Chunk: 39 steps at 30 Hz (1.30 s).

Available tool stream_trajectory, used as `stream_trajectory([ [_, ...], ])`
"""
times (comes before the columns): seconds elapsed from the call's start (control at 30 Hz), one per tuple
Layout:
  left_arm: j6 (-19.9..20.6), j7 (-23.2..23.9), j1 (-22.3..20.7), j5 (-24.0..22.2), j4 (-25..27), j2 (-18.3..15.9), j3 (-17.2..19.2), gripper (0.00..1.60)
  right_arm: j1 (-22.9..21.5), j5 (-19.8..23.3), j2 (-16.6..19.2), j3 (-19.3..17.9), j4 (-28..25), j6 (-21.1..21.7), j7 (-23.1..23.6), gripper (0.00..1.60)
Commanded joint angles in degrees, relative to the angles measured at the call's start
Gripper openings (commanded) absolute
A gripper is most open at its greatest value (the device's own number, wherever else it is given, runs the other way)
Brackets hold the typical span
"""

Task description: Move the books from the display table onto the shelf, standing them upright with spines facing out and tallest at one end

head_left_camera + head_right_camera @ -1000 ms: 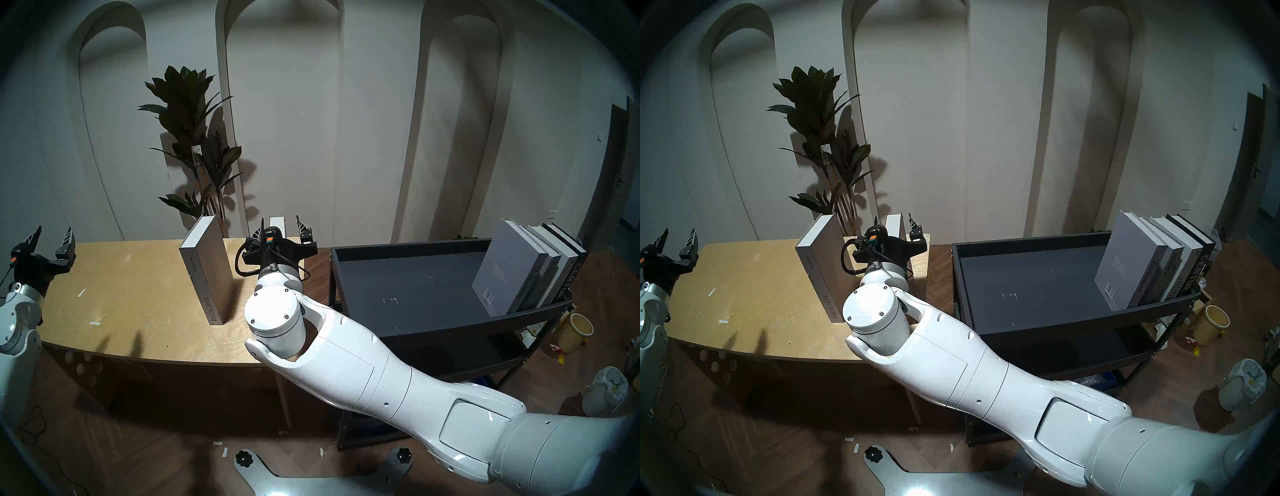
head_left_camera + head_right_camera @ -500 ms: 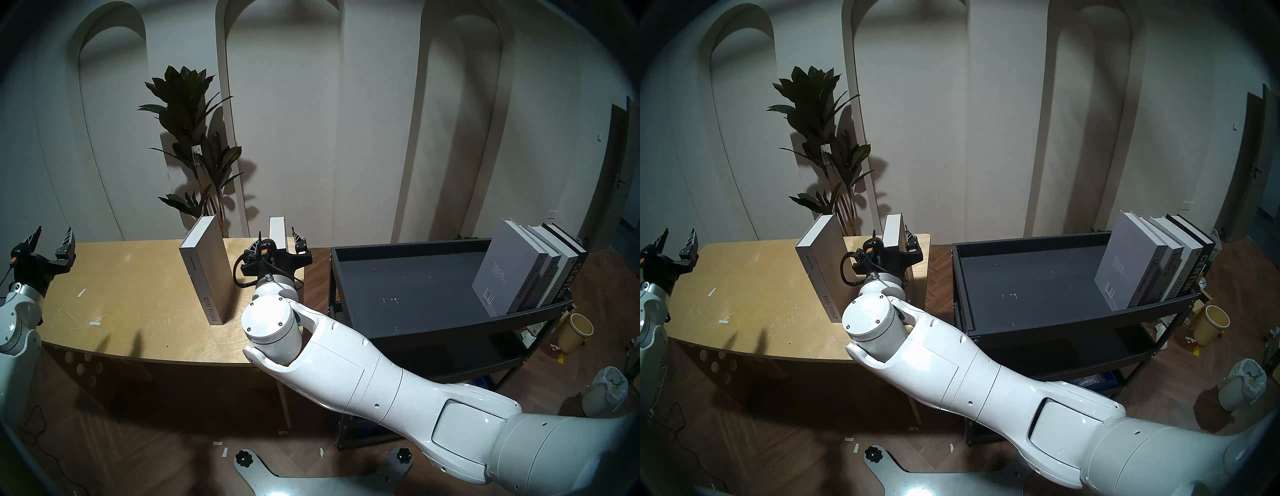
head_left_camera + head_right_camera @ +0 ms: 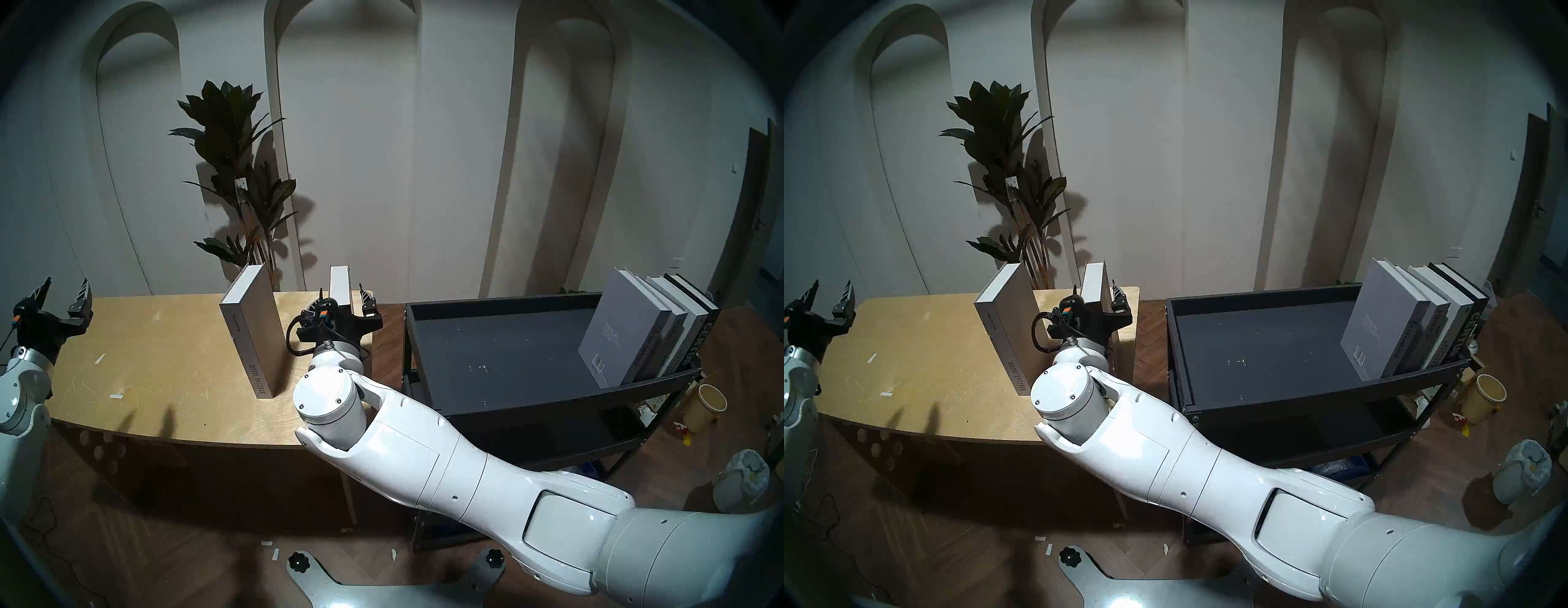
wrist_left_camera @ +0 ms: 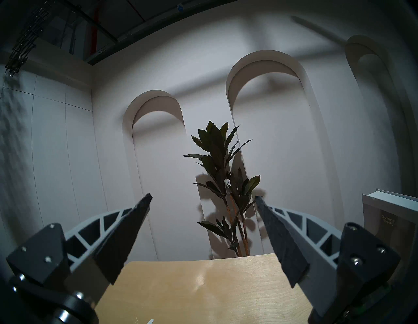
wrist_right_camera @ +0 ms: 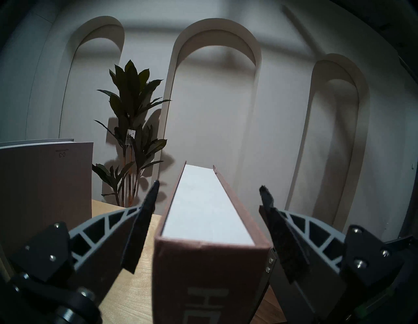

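Note:
A brown book [image 3: 340,282] stands upright at the far right of the plywood display table [image 3: 148,348]. My right gripper [image 3: 341,292] is open and straddles it; in the right wrist view the fingers [image 5: 140,224] stand clear of both covers of the brown book [image 5: 208,210]. A grey "SPECIAL ISSUE" book [image 3: 250,335] stands upright mid-table. Several books [image 3: 628,327], a black "CENTURY" one [image 3: 690,344] outermost, lean at the right end of the shelf's top tray [image 3: 500,339]. Over the table's left end my left gripper [image 3: 63,297] hangs open and empty.
A tall potted plant [image 3: 237,170] stands behind the table. A narrow gap of floor separates the table from the shelf. A yellow bucket [image 3: 706,403] and a white bin [image 3: 742,479] sit on the floor at the right. My base plate [image 3: 382,590] lies below.
My right gripper has come down around the brown book, its fingertips now lower along the covers. The left arm and all books have stayed put.

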State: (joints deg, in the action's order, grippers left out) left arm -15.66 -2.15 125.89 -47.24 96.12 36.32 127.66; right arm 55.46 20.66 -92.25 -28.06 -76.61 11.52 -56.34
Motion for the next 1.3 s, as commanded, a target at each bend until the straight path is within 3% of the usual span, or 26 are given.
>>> stream_trajectory([
  [0.0,0.01,0.13,-0.17,0.06,0.46,-0.35,1.17,1.6,0.97,0.17,0.59,-0.18,-2.34,0.02,-0.64,0.99],
  [0.03,0.01,0.13,-0.17,0.06,0.46,-0.35,1.17,1.6,1.1,0.2,0.7,-0.16,-2.53,0.11,-0.73,0.95],
  [0.13,0.01,0.13,-0.17,0.06,0.46,-0.35,1.17,1.6,1.43,0.24,1.07,-0.13,-3.04,0.26,-0.79,0.63],
  [0.17,0.01,0.13,-0.17,0.06,0.46,-0.35,1.17,1.6,1.5,0.26,1.15,-0.13,-3.15,0.26,-0.79,0.28],
  [0.23,0.01,0.14,-0.17,0.06,0.46,-0.35,1.17,1.6,1.63,0.29,1.37,-0.22,-3.63,0.27,-0.84,0.0],
  [0.8,-0.09,0.06,-0.31,0.09,0.37,-0.36,1.0,1.6,0.44,0.67,1.17,-2.41,-12.2,0.85,-2.53,0.0],
  [1.27,-0.12,0.04,-0.34,0.09,0.35,-0.37,0.96,1.6,0.03,0.86,5.27,-4.75,-23.32,4.81,-3.54,0.0],
])
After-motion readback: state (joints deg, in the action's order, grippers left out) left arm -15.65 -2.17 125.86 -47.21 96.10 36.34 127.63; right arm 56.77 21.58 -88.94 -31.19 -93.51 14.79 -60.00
